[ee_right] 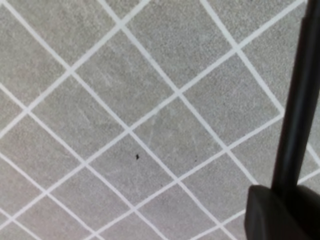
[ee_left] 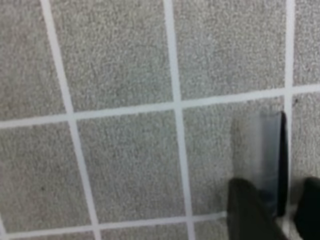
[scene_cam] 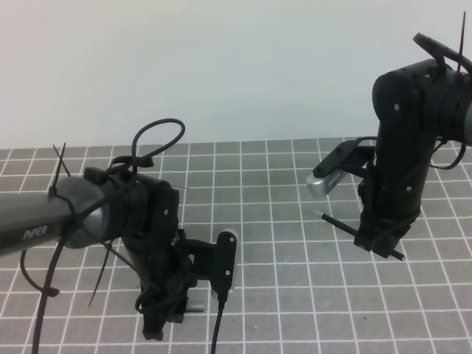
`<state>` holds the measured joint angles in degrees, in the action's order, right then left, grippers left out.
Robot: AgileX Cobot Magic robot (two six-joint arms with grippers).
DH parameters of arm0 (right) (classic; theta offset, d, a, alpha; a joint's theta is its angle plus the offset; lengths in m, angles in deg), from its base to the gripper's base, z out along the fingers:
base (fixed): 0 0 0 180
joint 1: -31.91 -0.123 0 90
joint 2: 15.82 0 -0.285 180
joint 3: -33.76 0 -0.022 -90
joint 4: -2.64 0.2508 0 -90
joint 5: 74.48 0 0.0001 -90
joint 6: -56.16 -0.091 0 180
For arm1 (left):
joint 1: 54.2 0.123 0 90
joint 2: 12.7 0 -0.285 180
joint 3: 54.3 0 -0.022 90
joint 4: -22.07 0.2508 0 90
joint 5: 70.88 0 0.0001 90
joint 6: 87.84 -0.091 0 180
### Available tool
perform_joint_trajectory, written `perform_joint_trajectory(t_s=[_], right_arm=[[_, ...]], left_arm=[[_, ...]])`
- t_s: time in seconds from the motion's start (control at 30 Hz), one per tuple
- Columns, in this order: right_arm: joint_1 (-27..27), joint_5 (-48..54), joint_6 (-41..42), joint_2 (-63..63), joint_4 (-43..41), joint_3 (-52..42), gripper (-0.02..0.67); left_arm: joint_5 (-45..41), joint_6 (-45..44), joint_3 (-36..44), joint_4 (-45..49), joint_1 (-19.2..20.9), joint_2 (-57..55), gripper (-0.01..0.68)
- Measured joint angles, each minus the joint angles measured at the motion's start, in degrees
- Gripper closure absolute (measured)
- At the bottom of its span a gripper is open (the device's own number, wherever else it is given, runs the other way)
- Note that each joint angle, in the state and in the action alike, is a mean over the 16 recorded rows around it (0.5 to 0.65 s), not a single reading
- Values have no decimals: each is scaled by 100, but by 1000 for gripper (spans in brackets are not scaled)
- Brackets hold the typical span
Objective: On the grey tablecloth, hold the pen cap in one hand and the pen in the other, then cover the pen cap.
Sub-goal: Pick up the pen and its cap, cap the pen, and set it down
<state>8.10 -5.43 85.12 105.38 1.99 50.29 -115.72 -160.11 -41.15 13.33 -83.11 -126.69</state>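
Exterior high view: two black arms are shown above the grey tablecloth [scene_cam: 295,295]. The right end effector [scene_cam: 380,240] is raised clear of the cloth and is closed on the pen [scene_cam: 341,223], which is held across its fingers, one end projecting to the left and a shorter end to the lower right. The left end effector [scene_cam: 166,310] is lowered to the cloth near the bottom edge, its tip hidden behind the arm. In the left wrist view, two dark fingers [ee_left: 250,210] are seen at the lower right, parted, with the pen cap [ee_left: 272,155] lying on the cloth between and just ahead of them; contact with the cap cannot be told, the picture being blurred. In the right wrist view, the pen [ee_right: 300,100] is seen rising from the dark finger [ee_right: 272,215] at the lower right.
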Motion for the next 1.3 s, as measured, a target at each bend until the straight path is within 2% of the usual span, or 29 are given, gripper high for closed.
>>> perform_joint_trajectory(t_s=[0.2, 0.4, 0.6, 0.93, 1.13, 1.3], right_arm=[[0, 0, 26, 17, 6, 3, 579], [-1, 0, 110, -88, 11, 3, 579], [-5, 0, 112, -377, 277, 3, 579], [-126, 0, 5, -1186, 1386, -78, 579], [-325, 0, -28, -1774, 1822, -503, 579], [-518, 0, -78, -2248, 1988, -1141, 579]], left_arm=[[-29, -47, -2, 100, -3, -17, 536], [-7, -90, -2, 265, -7, 114, 587], [210, -106, -2, 629, -11, 540, 591], [807, -458, 9, 1150, -12, 1798, 591], [1115, -965, 238, 1151, -12, 2469, 591], [1519, -1535, 750, 1004, -14, 2943, 592]])
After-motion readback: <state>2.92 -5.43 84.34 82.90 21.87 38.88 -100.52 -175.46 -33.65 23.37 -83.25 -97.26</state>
